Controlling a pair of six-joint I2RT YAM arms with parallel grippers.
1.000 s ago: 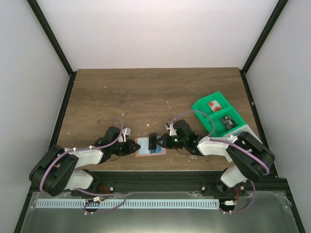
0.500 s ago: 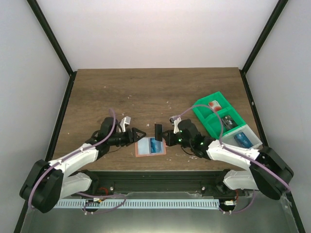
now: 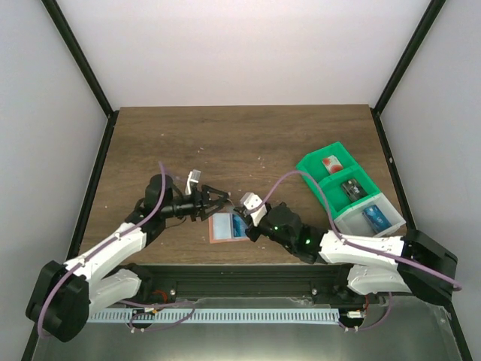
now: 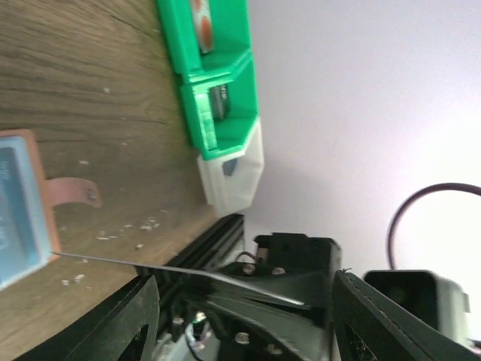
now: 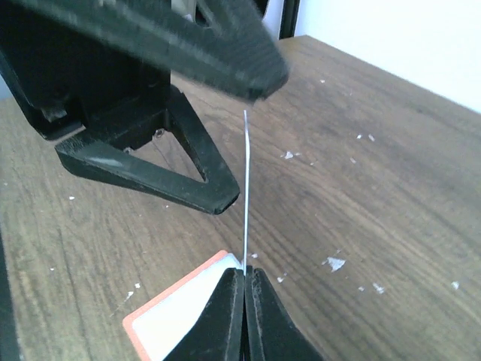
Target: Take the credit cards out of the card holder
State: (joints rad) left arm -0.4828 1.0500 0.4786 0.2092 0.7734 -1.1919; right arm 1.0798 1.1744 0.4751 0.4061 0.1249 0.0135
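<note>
Two pairs of fingers high above the small flat folding card holder [image 3: 223, 227], tan-pink at the rim and light blue inside, lying open on the brown wooden surface [image 3: 225, 143]. Right gripper [image 5: 244, 274] above the holder's right edge, fingers pressed together on a thin plastic card [image 5: 245, 188] seen edge-on, colour impossible to tell. Left gripper [image 3: 219, 201] just past the holder's far-left corner, fingers spread, holding nothing. Right of the holder and farther back, a green plastic compartment tray [image 3: 310, 167] with a red-and-white card [image 3: 331, 163] and a dark card, one per compartment, and at its near end a white bin with a blue card.
</note>
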